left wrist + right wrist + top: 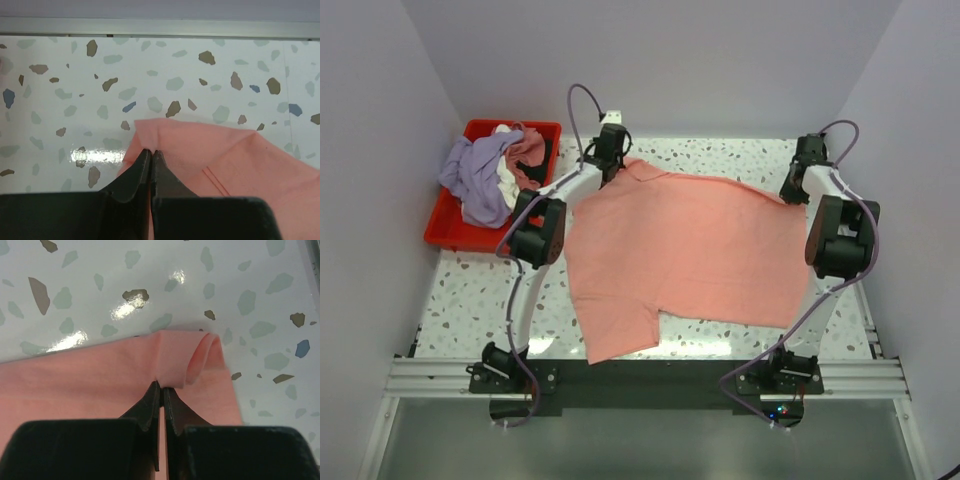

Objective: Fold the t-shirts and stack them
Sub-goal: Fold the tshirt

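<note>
A salmon-pink t-shirt [680, 250] lies spread over the middle of the speckled table. My left gripper [613, 160] is shut on its far left corner; in the left wrist view the black jaws [151, 152] pinch a fold of pink cloth [210, 150]. At the far right, my right gripper [794, 188] is shut on the shirt's other far corner, where the pinched hem [190, 357] rolls over above the closed tips [162, 386]. The other t-shirts, lavender [475, 175], white [506, 182] and dusty rose [528, 150], lie heaped at the far left.
A red plastic bin [455, 235] at the far left holds the heaped shirts, the lavender one spilling over its left rim. A metal rail [160, 26] runs along the table's far edge. White walls close in the back and both sides.
</note>
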Robot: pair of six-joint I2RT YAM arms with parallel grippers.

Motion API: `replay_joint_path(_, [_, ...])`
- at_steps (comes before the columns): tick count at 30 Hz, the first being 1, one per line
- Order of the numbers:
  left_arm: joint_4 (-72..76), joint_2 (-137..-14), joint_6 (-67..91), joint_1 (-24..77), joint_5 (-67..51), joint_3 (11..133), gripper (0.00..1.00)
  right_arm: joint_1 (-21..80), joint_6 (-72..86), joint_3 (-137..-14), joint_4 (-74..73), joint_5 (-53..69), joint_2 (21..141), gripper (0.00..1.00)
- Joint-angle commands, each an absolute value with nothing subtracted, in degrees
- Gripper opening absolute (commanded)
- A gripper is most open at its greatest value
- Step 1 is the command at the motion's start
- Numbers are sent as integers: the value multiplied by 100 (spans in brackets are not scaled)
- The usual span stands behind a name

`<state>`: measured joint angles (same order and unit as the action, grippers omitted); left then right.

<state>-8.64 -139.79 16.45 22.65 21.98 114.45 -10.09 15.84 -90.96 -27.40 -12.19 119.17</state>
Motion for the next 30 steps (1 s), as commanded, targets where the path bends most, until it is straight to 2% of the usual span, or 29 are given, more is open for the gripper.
replay_joint_path(1, [-255,-13465,1793,2180,2074,11523,0,-1020,1635,-9510,-2575,-1116,11847,0])
replay_joint_path(8, [-150,-12667,2056,2153,1987,10470,0,-1020,1565,-9185,-2628,-1046,11391,0])
replay_joint_path(12, [447,-11491,2380,2153,1837,8890,0,-1020,1451,-8887,-2733,-1037,10909,0])
replay_joint_path(18, [519,-10522,2864,2197,1740,7823,0,-1020,1389,-8719,-2988,-1178,10547,0])
replay_joint_path(30, [-667,-8940,3953,2408,2126,6461,0,-1020,1336,-8806,-3647,-1468,10283,0])
